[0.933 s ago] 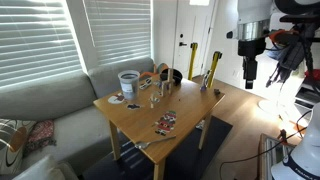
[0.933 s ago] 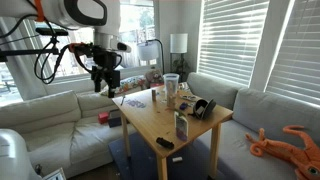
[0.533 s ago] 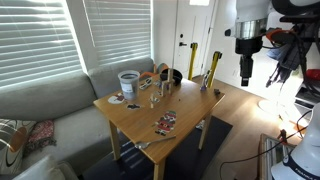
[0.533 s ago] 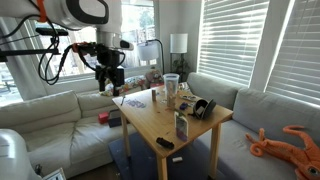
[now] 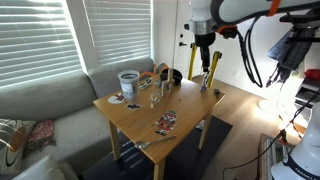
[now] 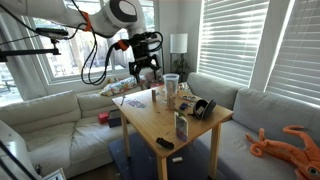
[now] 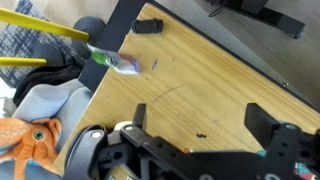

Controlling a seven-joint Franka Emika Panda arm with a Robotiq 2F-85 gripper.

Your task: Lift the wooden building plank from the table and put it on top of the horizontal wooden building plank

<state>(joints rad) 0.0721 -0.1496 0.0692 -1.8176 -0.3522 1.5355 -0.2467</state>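
Observation:
My gripper (image 5: 203,66) hangs open and empty above the far end of the wooden table (image 5: 190,108), also seen in an exterior view (image 6: 146,72). In the wrist view the two black fingers (image 7: 200,125) are spread wide over bare tabletop (image 7: 190,70). Small wooden pieces (image 5: 150,82) stand among the clutter by the white cup (image 5: 128,82), well away from the gripper. I cannot tell single planks apart at this size. No plank shows in the wrist view.
An open black case (image 5: 172,76), a glass (image 6: 156,97) and small items (image 5: 165,122) lie on the table. A plastic packet (image 7: 115,62) and a black object (image 7: 148,26) sit near the table's edge. A sofa (image 6: 50,110) flanks the table. An orange octopus toy (image 6: 290,140) lies on the couch.
The arm has swung from beside the table to above its far end. The gripper has stayed open. Nothing on the table has moved.

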